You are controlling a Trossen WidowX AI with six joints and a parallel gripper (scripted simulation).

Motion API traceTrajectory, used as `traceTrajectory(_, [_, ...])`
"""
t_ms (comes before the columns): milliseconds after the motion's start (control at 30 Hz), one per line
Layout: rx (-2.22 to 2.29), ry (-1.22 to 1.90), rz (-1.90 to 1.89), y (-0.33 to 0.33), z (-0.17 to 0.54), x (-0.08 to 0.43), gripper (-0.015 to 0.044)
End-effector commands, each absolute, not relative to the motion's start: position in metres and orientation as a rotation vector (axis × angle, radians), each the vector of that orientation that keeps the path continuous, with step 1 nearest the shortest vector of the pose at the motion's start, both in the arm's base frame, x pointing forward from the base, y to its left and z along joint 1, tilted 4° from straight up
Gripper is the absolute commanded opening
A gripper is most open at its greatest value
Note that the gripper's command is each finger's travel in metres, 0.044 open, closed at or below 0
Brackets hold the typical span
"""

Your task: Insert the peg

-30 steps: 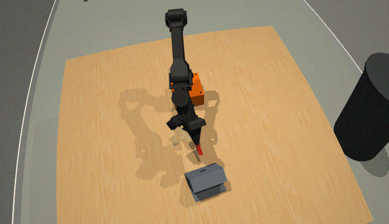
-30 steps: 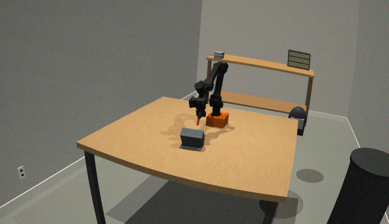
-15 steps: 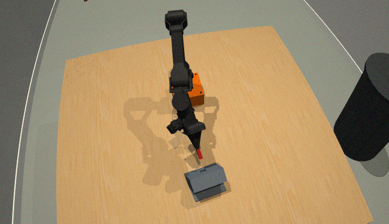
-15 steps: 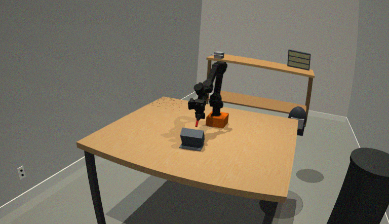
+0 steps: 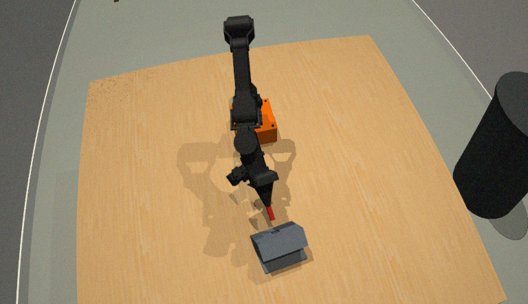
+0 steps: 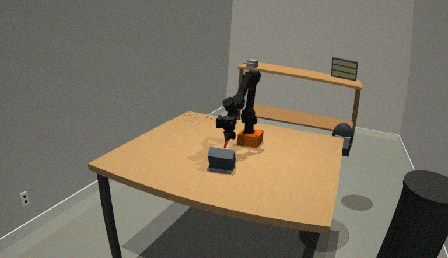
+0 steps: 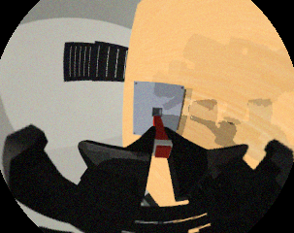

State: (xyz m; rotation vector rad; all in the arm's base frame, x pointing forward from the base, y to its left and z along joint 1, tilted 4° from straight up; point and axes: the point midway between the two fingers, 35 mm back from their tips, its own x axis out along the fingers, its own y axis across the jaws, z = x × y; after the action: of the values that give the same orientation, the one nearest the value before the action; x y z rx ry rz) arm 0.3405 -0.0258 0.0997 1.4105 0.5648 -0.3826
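Note:
The red peg (image 5: pixel 271 213) (image 6: pixel 225 144) (image 7: pixel 161 149) looks square-sided. My gripper (image 5: pixel 268 205) (image 6: pixel 226 139) is shut on it and holds it off the table, tilted, with its lower end toward the panel. The blue-grey sloped panel (image 5: pixel 277 248) (image 6: pixel 220 153) (image 7: pixel 144 99) stands in front of the gripper. Its dark, roughly square hole (image 5: pixel 275 231) (image 7: pixel 157 112) lies near the peg's far end in the wrist view. The top view shows the peg's end outside the hole, with a gap between them. The hole is hidden in the exterior view. Exact alignment is hard to tell.
The panel's block stands on the wooden table (image 5: pixel 370 226) (image 6: pixel 280 182). The orange arm base (image 5: pixel 267 134) (image 6: pixel 250 139) is behind the gripper. A black cylinder (image 5: pixel 490 157) (image 6: pixel 416 215) stands beyond the table's right edge. A shelf (image 6: pixel 297 75) is at the back.

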Motion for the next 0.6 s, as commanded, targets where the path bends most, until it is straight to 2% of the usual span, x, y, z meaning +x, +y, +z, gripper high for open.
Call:
traceTrajectory(0, [1.417,0.561,-0.391,-0.027,0.095,0.342,0.0000])
traceTrajectory(567, [1.422,0.555,-0.390,-0.026,0.087,0.354,0.0000])
